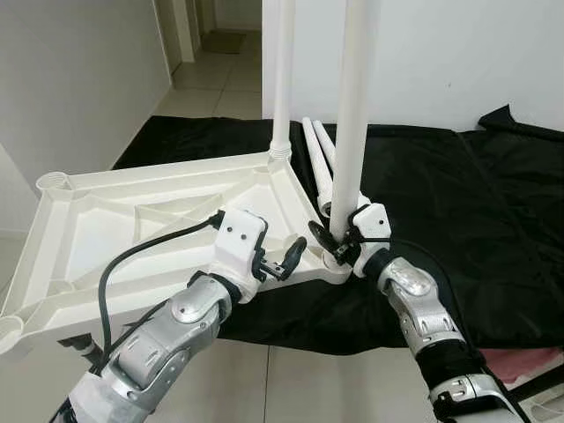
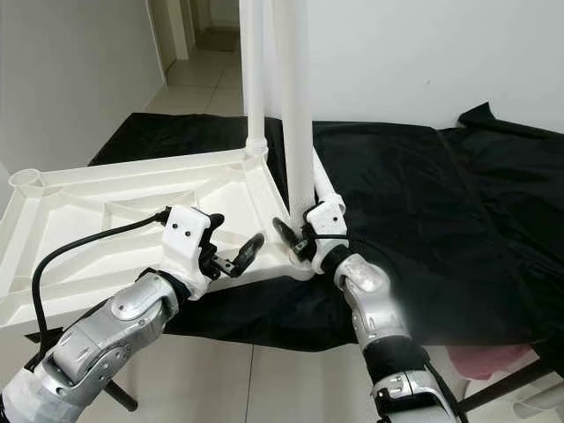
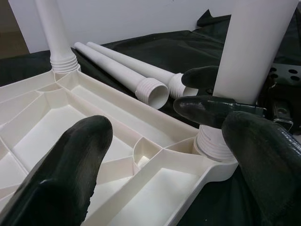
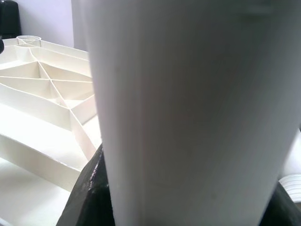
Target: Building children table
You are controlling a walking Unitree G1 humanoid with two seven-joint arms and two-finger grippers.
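The white plastic table top (image 1: 132, 220) lies upside down, ribs up, on a surface draped in black cloth (image 1: 476, 203). One white leg (image 1: 282, 79) stands upright in the far corner socket. A second leg (image 1: 352, 115) stands in the near right corner socket, and my right gripper (image 1: 339, 240) is shut around its base; the right wrist view is mostly this leg (image 4: 188, 94). My left gripper (image 1: 286, 260) is open, hovering over the table top's near edge just left of that corner with nothing between its fingers (image 3: 61, 174). Two loose legs (image 3: 122, 70) lie on the cloth behind.
Two corner sockets (image 1: 55, 181) on the left side of the table top stand open. The table top's left part overhangs the tiled floor. A doorway opens at the back left and a white wall runs behind. Something pink (image 1: 520, 361) shows under the cloth at lower right.
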